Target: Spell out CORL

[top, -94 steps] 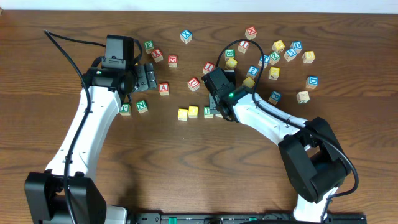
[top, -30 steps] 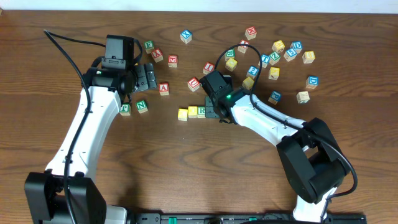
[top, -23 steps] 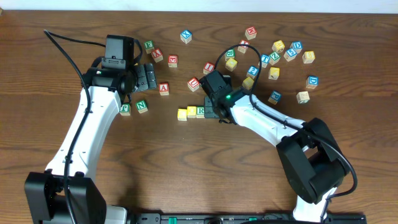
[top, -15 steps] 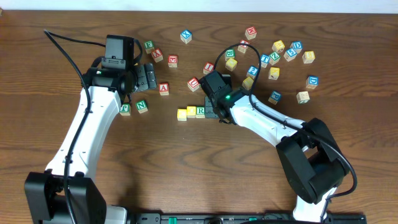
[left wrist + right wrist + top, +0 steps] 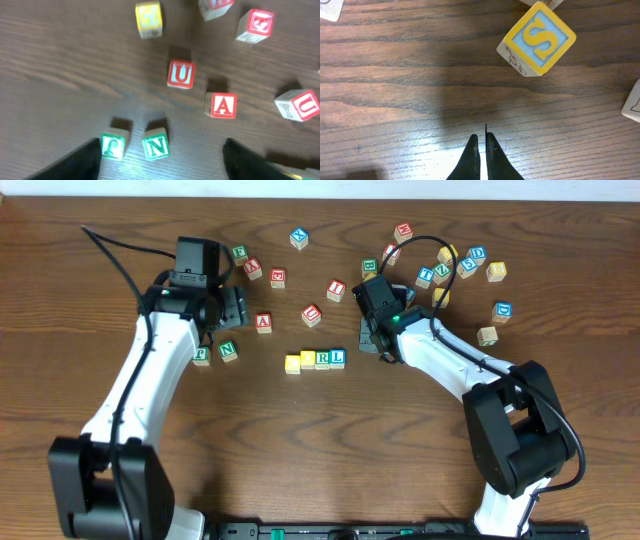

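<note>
Wooden surface [image 5: 250, 440], many letter cubes scattered over the far half.

Task cubes: four in one row at mid-surface. From left to right:
- first yellow cube [image 5: 293, 364]
- second yellow cube [image 5: 309, 359]
- green R cube [image 5: 323, 359]
- blue L cube [image 5: 338, 357]

They sit side by side. The first yellow cube is set a shade nearer than the rest. The letters on the two yellow faces are too small to read from overhead. I cannot tell whether all four neighbours actually touch.

Right jaws: clenched and holding nothing. In the wrist view the two dark fingers [image 5: 472, 150] press together over bare wood. From overhead they stand just right of the L cube, a little farther back and clear of it. No cube of the row is between or against them. A yellow-edged S cube [image 5: 537, 42] lies ahead of the tips, tilted on the grain and well apart from them.

Left jaws: released, spread wide, nothing between them. The fingers [image 5: 85, 160] show at the lower corners of the wrist view. These jaws hang over the left cluster, well left of and beyond the row. Below them lie:
- green N cube [image 5: 156, 146]
- another green cube [image 5: 113, 146] just left of it, letter unclear
- red A cube [image 5: 221, 105]
- red U cube [image 5: 180, 74]

Another yellow cube, not of the row, shows blurred at the top edge of that view.
</note>
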Robot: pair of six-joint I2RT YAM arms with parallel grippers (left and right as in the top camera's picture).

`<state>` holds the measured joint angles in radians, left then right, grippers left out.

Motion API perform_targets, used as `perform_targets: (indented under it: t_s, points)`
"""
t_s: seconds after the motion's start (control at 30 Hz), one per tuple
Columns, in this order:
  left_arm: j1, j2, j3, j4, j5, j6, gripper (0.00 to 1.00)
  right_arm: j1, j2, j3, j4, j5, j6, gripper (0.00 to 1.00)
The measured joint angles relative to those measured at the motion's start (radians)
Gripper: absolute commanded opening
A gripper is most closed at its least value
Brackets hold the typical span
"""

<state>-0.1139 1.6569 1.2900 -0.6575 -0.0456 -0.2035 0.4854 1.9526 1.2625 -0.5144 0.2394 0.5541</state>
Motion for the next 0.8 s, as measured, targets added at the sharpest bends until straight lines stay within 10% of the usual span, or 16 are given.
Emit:
perform_targets:
  t_s: [0.1, 0.57, 0.67, 0.7, 0.8]
  points:
    - [0.0, 0.038, -0.004, -0.038, 0.027, -0.002, 0.08, -0.004, 0.0, 0.0, -0.002, -0.003, -0.007, 0.01]
    - [0.0, 0.042, -0.195, -0.028, 0.113, -0.033, 0.07, -0.153, -0.115, 0.0, -0.005, -0.121, -0.108, 0.07]
    - [-0.008, 0.042, -0.246, -0.024, 0.156, -0.032, 0.07, -0.154, -0.153, 0.0, -0.012, -0.135, -0.169, 0.49]
    - [-0.016, 0.042, -0.251, -0.026, 0.169, -0.032, 0.08, -0.154, -0.163, 0.0, -0.011, -0.137, -0.188, 0.79]
    - [-0.068, 0.042, -0.251, -0.027, 0.192, -0.031, 0.07, -0.154, -0.168, 0.0, -0.012, -0.14, -0.227, 0.94]
